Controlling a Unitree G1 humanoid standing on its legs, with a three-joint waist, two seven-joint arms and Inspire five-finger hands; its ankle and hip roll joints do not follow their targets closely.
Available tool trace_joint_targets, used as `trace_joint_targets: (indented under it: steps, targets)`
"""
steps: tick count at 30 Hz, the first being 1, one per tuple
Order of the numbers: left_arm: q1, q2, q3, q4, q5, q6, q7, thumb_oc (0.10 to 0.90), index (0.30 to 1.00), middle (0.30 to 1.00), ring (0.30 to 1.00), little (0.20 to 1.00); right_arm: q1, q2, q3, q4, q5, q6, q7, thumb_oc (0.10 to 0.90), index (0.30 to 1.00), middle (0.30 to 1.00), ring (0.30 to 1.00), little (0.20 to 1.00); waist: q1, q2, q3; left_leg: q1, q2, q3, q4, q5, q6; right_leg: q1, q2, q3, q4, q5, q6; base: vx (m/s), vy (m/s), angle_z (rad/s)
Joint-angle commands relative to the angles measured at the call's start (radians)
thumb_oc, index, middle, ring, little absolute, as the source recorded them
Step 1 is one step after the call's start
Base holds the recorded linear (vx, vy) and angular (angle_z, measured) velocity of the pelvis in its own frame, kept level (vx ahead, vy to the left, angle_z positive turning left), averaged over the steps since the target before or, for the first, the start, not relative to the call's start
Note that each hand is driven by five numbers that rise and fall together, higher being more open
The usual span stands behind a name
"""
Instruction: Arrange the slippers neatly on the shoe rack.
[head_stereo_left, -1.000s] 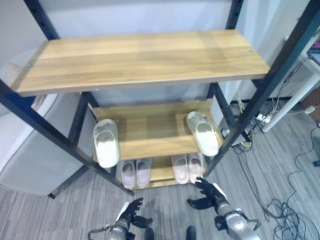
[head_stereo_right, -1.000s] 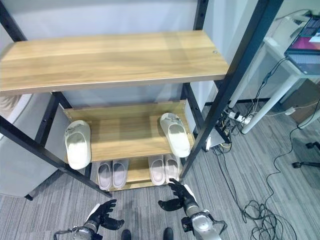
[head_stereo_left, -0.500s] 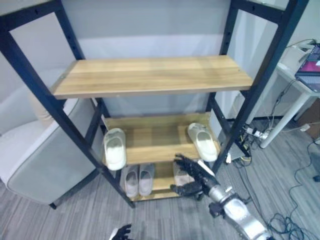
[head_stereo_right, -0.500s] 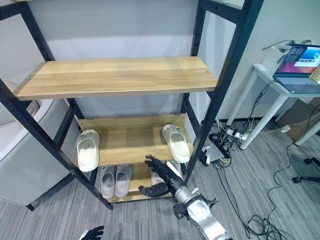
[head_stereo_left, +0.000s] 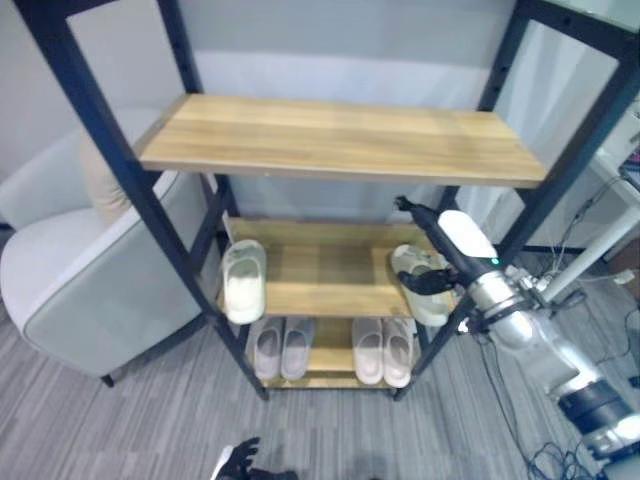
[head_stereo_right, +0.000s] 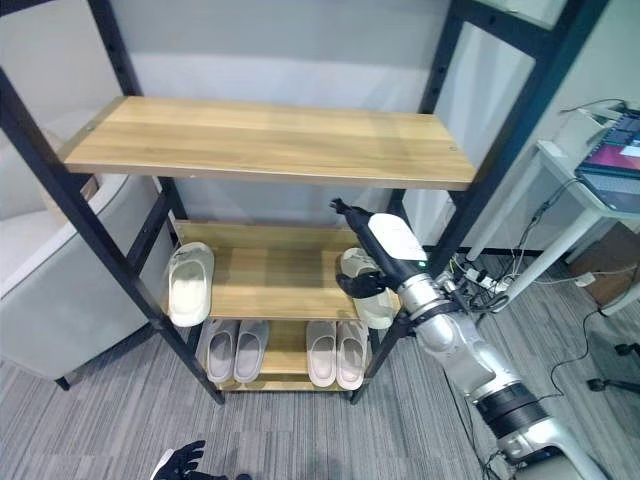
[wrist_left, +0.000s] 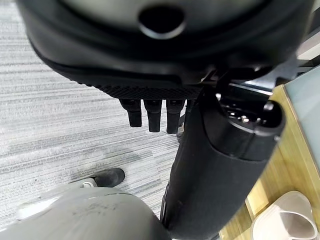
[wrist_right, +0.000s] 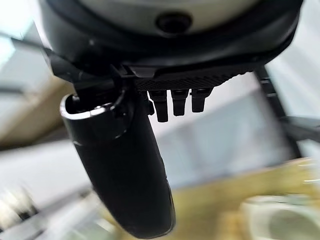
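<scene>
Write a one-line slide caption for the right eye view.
Robot's right hand reaches toward a white slipper at the middle shelf's right end.

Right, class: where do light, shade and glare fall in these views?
Left eye view: the top shelf is brightly lit, the slipper pairs on the bottom shelf sit in shade. Right wrist view: a glint on the thumb of the right hand. Left wrist view: the left hand looks dark against lit floor.
</scene>
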Motion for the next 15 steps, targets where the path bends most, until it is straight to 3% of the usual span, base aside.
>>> trace_joint_targets:
  steps: [1,15]
  targets:
    - [-0.067,-0.02,-0.056,0.036,0.031,-0.048,0.007,0.8,0.9,0.9,0.9,0.9,-0.189,-0.048,-0.011,0.024,-0.061,-0.014,-0.098,0.8,0.9,0.9,0.9,0.9,0.033,-0.032,0.021,0.012,-0.022,-0.002,-0.004,-0.076,-0.007,0.042,-0.027,0.002,0.007,-0.092,0.083,-0.01,-0.008,0.11]
    - [-0.103,0.001,-0.082,0.038,0.013,-0.05,0.015,0.8,0.9,0.9,0.9,0.9,-0.451,-0.041,0.243,0.305,-0.22,0.056,-0.079,0.8,0.9,0.9,0.9,0.9,0.072,-0.086,0.042,-0.01,-0.028,-0.015,-0.004,-0.074,0.003,0.02,-0.03,-0.002,0.007,-0.079,0.089,0.0,0.002,0.01]
